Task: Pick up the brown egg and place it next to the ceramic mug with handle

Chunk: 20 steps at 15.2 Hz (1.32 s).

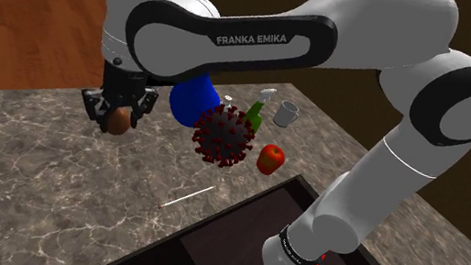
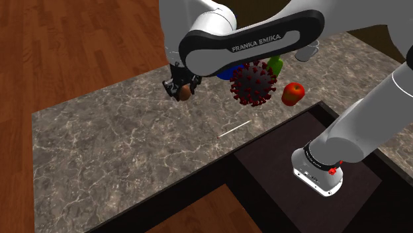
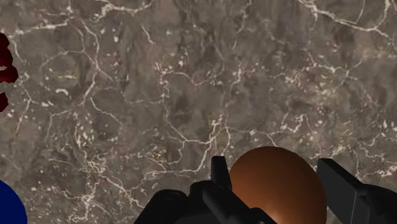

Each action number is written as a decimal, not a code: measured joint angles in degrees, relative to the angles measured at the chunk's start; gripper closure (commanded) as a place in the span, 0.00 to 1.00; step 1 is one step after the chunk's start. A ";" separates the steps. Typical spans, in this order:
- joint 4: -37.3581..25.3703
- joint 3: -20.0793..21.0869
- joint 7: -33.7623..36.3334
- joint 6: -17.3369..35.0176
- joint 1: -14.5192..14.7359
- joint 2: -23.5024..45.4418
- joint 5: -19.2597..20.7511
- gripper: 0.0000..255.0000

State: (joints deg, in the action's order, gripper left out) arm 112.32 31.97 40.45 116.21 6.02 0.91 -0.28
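Observation:
A brown egg [image 3: 277,182] sits clasped between my black fingers [image 3: 221,173], held above the marble counter. In the shoulder view my gripper [image 1: 118,118] hangs over the counter's left part, shut on the egg [image 1: 119,121]. The second exterior view has the same gripper [image 2: 184,91] with the egg [image 2: 186,93] under the forearm. The grey mug with a handle [image 1: 287,114] stands at the counter's far side, well off to the shoulder view's right of the egg, beyond a green object [image 1: 254,113].
Between egg and mug stand a blue round object [image 1: 193,100], a dark red spiky ball [image 1: 223,136] and a red apple [image 1: 270,158]. A thin white stick [image 1: 188,196] lies on the marble counter [image 1: 34,176]. A dark recessed stand [image 1: 238,247] borders the front right.

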 measured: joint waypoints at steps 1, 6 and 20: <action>-0.39 0.00 -0.06 -0.62 0.00 -0.26 -0.15 1.00; -2.13 -0.46 -1.24 -3.72 -0.48 -1.84 -1.07 1.00; 13.21 -12.90 -23.43 -3.45 -7.42 -16.98 -7.26 1.00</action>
State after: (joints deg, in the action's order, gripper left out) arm 125.54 19.08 17.02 112.76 -1.41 -16.07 -7.54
